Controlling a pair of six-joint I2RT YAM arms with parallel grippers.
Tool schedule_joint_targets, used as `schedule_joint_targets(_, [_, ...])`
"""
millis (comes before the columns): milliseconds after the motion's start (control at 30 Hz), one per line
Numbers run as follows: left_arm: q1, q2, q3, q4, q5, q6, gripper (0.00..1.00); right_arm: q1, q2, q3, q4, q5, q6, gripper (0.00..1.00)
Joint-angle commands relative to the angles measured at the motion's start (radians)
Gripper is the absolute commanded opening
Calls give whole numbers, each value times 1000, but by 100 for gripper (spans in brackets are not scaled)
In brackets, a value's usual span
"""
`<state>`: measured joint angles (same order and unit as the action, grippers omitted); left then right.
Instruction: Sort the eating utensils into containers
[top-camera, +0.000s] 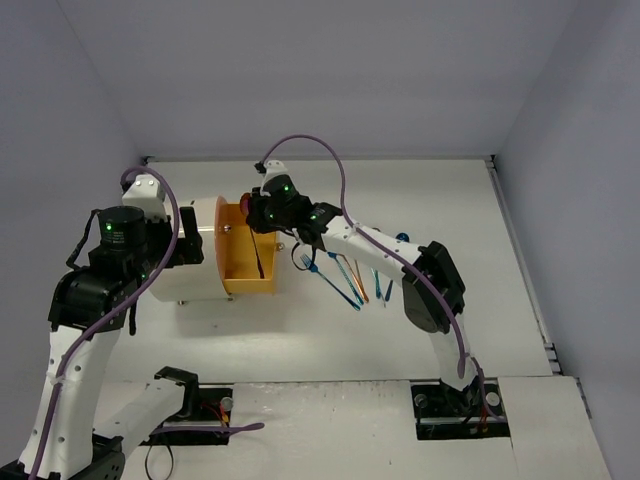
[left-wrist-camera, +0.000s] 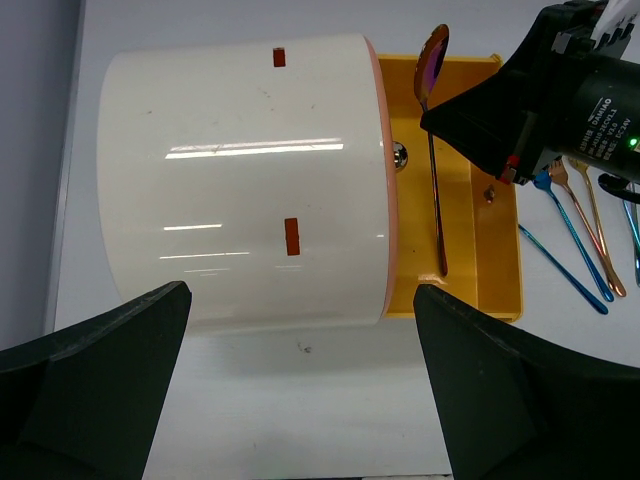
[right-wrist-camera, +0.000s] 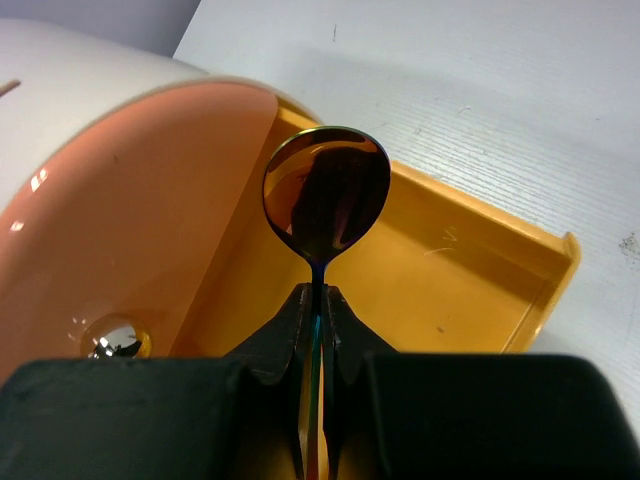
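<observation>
white surface (top-camera: 330, 340) in a pale-walled corner. right fingers (right-wrist-camera: 290, 335) clamped on the neck of the iridescent spoon (right-wrist-camera: 326, 195), bowl poking forward over the open orange drawer (right-wrist-camera: 470, 290) of the cream drum cabinet (left-wrist-camera: 240, 180), silver knob (right-wrist-camera: 115, 338) just beside. left fingers (left-wrist-camera: 100, 390) spread apart above the cabinet, holding nothing. right arm (top-camera: 370, 245) hides the drawer's far end from above. loose utensils (top-camera: 345, 280) lie on the surface right of the drawer.
</observation>
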<state>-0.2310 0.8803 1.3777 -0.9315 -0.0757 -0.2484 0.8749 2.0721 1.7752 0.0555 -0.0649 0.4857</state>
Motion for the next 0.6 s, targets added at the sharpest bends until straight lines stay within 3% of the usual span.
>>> schedule_joint_targets(0, [-7, 8, 6, 63, -7, -13, 93, 25, -54, 57, 29, -40, -91, 0])
schedule_joint_targets(167, [-6, 9, 3, 63, -9, -11, 93, 32, -37, 86, -19, -39, -134, 3])
schedule_joint_targets(367, [-5, 8, 6, 63, -22, -6, 93, 39, -42, 101, -38, -25, -167, 30])
schedule_joint_targets(567, [-5, 15, 9, 66, -26, -7, 93, 39, -120, 94, -52, 86, -236, 36])
